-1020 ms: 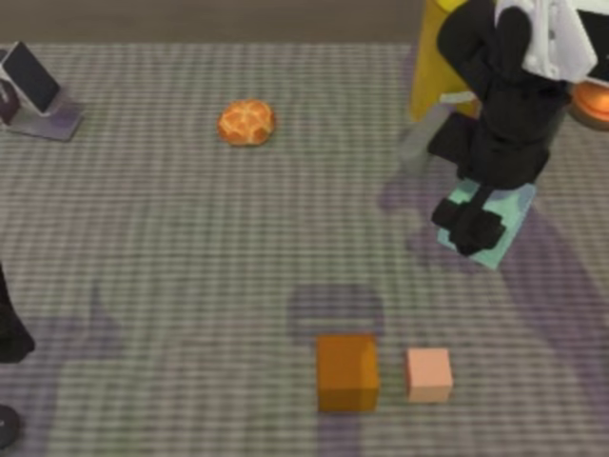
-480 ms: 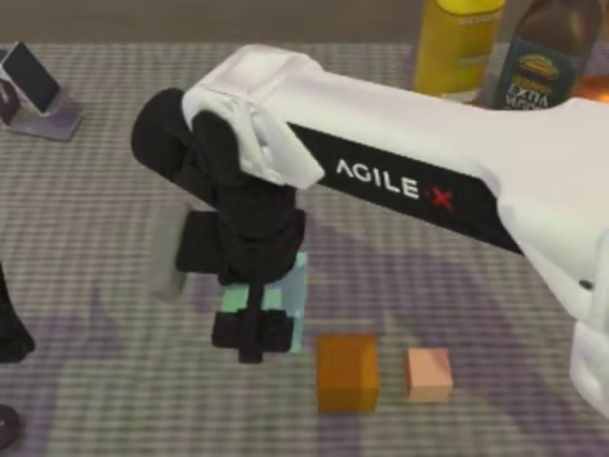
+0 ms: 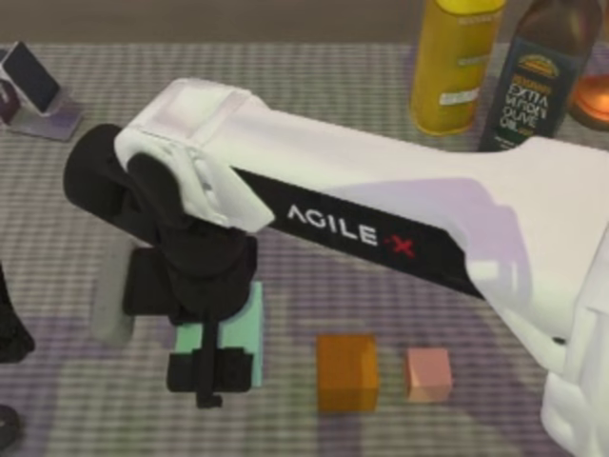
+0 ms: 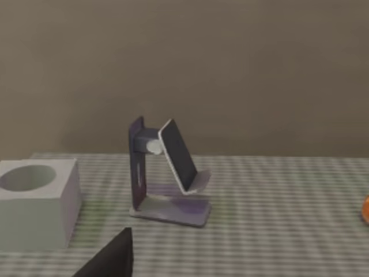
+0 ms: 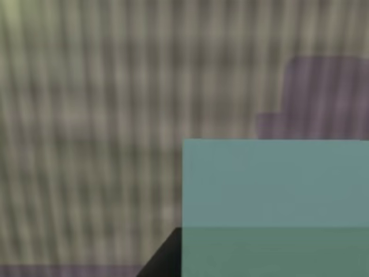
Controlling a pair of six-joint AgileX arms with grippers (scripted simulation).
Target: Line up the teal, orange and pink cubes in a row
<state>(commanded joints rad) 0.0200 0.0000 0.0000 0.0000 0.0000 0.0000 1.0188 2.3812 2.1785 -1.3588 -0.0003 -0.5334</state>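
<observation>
Right gripper [image 3: 206, 373] at the desk's lower left-centre, fingers clamped on the teal cube [image 3: 243, 328]; arm stretches in from 3 o'clock. In the right wrist view the teal cube [image 5: 275, 205] fills the lower right of the frame; whether it touches the desk cannot be told. Left arm parked at the left edge, at 9 o'clock from the cube, its gripper's state unclear. Phone stand [image 3: 36, 90] far at 10 o'clock. Orange cube [image 3: 347, 371] at 3 o'clock of the teal cube, a gap of checked cloth between. Pink cube [image 3: 428, 373] just beside the orange cube, apart. Yellow bottle [image 3: 457, 62] and dark bottle [image 3: 533, 76] at the far edge, 1 o'clock.
</observation>
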